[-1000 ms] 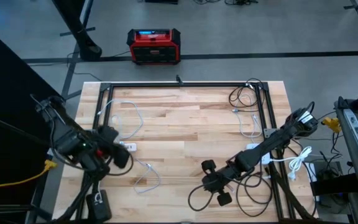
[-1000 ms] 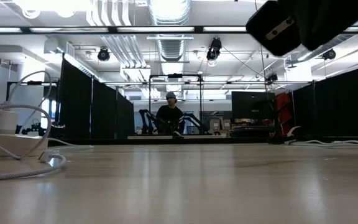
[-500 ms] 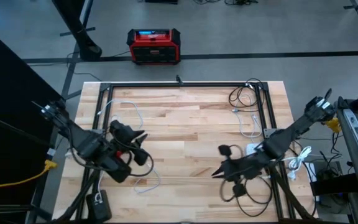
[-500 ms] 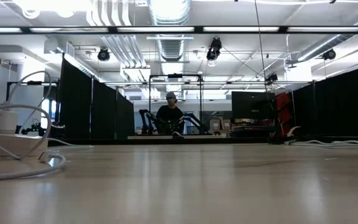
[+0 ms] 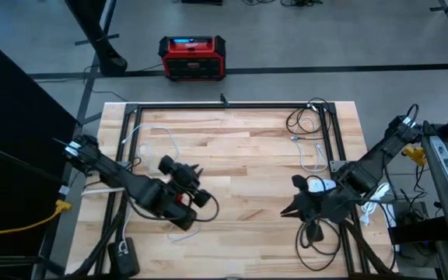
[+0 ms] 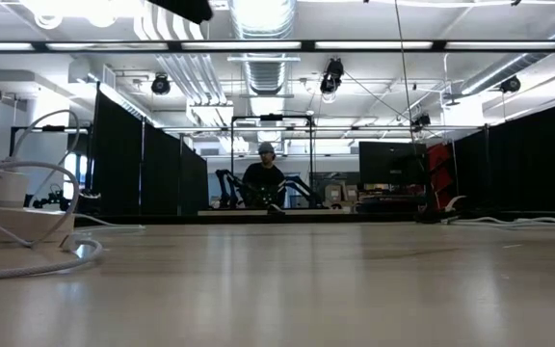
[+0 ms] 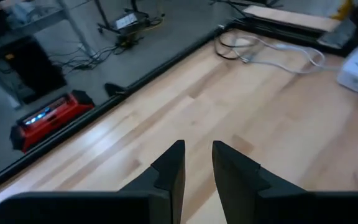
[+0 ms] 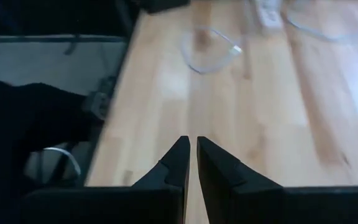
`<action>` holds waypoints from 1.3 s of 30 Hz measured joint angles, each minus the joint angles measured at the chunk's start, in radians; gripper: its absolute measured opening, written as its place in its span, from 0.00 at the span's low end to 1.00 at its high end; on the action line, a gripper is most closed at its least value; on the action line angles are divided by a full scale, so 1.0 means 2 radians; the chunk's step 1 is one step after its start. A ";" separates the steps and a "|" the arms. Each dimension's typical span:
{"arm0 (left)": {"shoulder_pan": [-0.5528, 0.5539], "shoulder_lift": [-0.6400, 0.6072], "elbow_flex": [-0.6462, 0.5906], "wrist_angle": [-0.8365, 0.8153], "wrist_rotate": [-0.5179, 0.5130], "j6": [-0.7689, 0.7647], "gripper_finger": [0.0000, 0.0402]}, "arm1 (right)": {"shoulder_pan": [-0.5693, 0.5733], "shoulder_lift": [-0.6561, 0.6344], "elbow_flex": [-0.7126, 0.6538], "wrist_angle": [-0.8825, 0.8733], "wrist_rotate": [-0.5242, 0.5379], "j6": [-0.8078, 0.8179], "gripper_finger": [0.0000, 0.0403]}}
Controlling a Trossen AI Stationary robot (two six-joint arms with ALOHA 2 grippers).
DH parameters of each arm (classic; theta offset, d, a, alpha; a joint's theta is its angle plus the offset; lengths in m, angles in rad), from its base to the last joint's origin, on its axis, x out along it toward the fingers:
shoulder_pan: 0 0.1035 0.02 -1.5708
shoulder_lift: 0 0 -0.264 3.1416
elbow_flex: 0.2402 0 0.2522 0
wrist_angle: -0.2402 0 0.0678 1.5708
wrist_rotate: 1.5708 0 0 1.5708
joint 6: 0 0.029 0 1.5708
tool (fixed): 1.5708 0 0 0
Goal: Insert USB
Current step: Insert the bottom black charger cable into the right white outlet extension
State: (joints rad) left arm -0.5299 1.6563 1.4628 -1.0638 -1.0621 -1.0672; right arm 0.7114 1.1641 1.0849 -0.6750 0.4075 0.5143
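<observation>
Both arms are dark, near black, built of jointed tubular links with bulky housings at the joints. A red patch marks the left arm's wrist block (image 5: 179, 199), and black cable loops hang from both wrists. Each gripper ends in two dark, wedge-shaped fingers (image 7: 169, 167) with stepped inner faces, tapering to narrow tips (image 8: 178, 160)

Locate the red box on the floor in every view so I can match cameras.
High view: red box on the floor beyond the table's far edge, left of centre.
Low view: not in it.
Left wrist view: on the floor, just past the black rail.
Right wrist view: not in it.
Shared landmark: black rail along the table's far edge.
</observation>
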 joint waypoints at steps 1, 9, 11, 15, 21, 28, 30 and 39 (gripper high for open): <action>0.001 0.007 0.000 0.021 0.010 0.015 0.17 | 0.000 0.001 0.000 -0.016 0.004 0.017 0.04; 0.003 0.068 0.000 0.105 0.095 0.063 0.17 | 0.005 0.004 -0.003 -0.091 -0.091 0.138 0.04; 0.003 0.082 0.000 0.105 0.095 0.063 0.17 | 0.008 0.008 -0.007 -0.092 -0.130 0.146 0.04; 0.003 0.105 -0.001 0.106 0.107 0.058 0.17 | 0.012 0.022 -0.012 -0.093 -0.182 0.153 0.04; 0.000 0.116 -0.001 0.112 0.119 0.046 0.17 | 0.013 0.047 -0.021 -0.145 -0.191 0.202 0.05; -0.006 0.116 -0.001 0.114 0.118 0.045 0.17 | 0.013 0.089 -0.027 -0.197 -0.191 0.219 0.20; -0.006 0.116 -0.001 0.116 0.119 0.045 0.17 | 0.013 0.103 -0.031 -0.197 -0.191 0.209 0.27; -0.007 0.116 -0.001 0.123 0.118 0.045 0.17 | 0.013 0.180 -0.048 -0.196 -0.191 0.149 0.45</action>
State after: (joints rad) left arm -0.5442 1.8889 1.4612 -0.8176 -0.8261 -0.9779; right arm 0.7376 1.5250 0.9894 -1.0676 0.0246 0.8120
